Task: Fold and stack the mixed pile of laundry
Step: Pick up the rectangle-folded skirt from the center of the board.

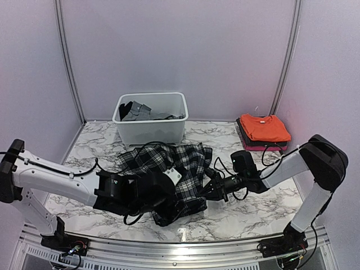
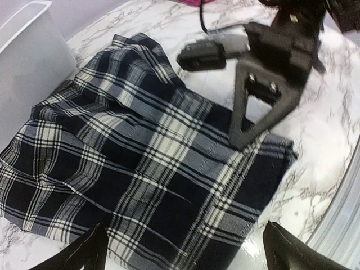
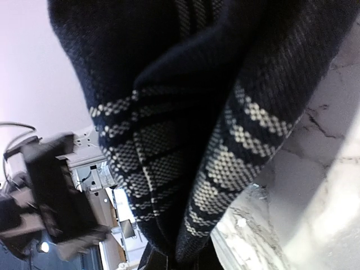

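Plaid skirt [image 3: 169,140] cloth fills my right wrist view, bunching down into the right gripper [image 1: 210,190], which is clamped on it. On the left wrist, my left gripper [image 2: 185,250] hangs with its fingers apart over the skirt. From above, the skirt lies on the marble table [image 1: 242,214] before the white tub [image 1: 149,126]. A folded orange T-shirt [image 1: 264,127] sits far right.

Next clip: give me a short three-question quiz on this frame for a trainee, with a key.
1. True or false: the orange T-shirt lies inside the white tub.
2. Which gripper is shut on the plaid skirt? A the left gripper, B the right gripper, C neither.
3. Fill in: the left gripper's jaws stand ___ above the plaid skirt.
Key: 1 false, it lies folded at the far right, outside the white tub; 2 B; 3 open.
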Available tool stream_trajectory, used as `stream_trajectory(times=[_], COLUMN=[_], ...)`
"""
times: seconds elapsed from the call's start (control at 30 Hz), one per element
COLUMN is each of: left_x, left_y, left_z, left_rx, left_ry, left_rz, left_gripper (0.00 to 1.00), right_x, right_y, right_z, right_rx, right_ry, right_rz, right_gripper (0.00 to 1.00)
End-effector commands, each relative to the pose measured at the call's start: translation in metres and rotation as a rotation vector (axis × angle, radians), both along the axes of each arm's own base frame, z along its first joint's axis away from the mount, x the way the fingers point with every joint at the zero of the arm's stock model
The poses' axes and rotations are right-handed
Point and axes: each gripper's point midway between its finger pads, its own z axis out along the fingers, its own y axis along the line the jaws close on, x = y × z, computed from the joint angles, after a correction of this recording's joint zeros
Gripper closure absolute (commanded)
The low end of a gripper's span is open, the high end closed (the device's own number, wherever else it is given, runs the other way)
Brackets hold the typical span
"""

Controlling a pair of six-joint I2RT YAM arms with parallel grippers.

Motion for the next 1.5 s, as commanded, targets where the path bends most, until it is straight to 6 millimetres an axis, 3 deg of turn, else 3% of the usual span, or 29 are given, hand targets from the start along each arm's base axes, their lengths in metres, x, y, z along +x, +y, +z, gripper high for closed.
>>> stream_trajectory(times=[0.0,0.2,0.43,0.53,0.67,0.77,0.9,1.0,1.1,1.2,1.3,1.37,1.47], left_x=[-0.021,-0.04,-0.026,-0.023,-0.021,-0.028,-0.047,-0.063,-0.076,-0.086,-0.095,-0.097,-0.098], left_y=[0.012,-0.018,-0.022,-0.016,-0.006,-0.01,-0.016,-0.015,-0.012,-0.012,-0.015,-0.015,-0.016], left_z=[-0.035,-0.06,-0.082,-0.086,-0.075,-0.075,-0.078,-0.081,-0.081,-0.078,-0.075,-0.073,-0.068], left_rx=[0.237,0.318,0.427,0.468,0.464,0.466,0.463,0.459,0.47,0.483,0.487,0.49,0.491], left_ry=[-0.1,-0.143,-0.233,-0.258,-0.283,-0.248,-0.192,-0.145,-0.115,-0.101,-0.083,-0.075,-0.069], left_rz=[-0.015,-0.067,0.001,0.014,0.027,-0.039,-0.138,-0.197,-0.231,-0.257,-0.288,-0.298,-0.307], left_gripper=[0.01,0.01,0.04,0.24,0.73,0.99,1.0,1.0,1.0,1.0,1.0,1.0,1.0], right_x=[0.015,0.011,0.007,0.004,-0.004,-0.009,0.01,0.042,0.08,0.108,0.12,0.117,0.094], right_y=[0.009,0.005,0.004,0.003,-0.003,-0.007,-0.028,-0.06,-0.077,-0.057,-0.016,0.015,0.058], right_z=[0.027,0.02,0.017,0.014,0.005,0.002,0.007,0.022,0.048,0.075,0.091,0.091,0.077], right_rx=[0.038,0.026,0.03,0.026,-0.01,-0.027,-0.145,-0.282,-0.304,-0.227,-0.106,-0.046,0.013], right_ry=[-0.007,0.025,0.048,0.06,0.072,0.064,-0.114,-0.258,-0.385,-0.463,-0.474,-0.465,-0.437], right_rz=[-0.052,-0.067,-0.065,-0.057,-0.044,-0.025,0.026,-0.002,-0.065,-0.076,-0.027,0.038,0.17], right_gripper=[1.0,1.0,1.0,1.0,1.0,0.83,0.62,0.49,0.43,0.43,0.46,0.49,0.5])
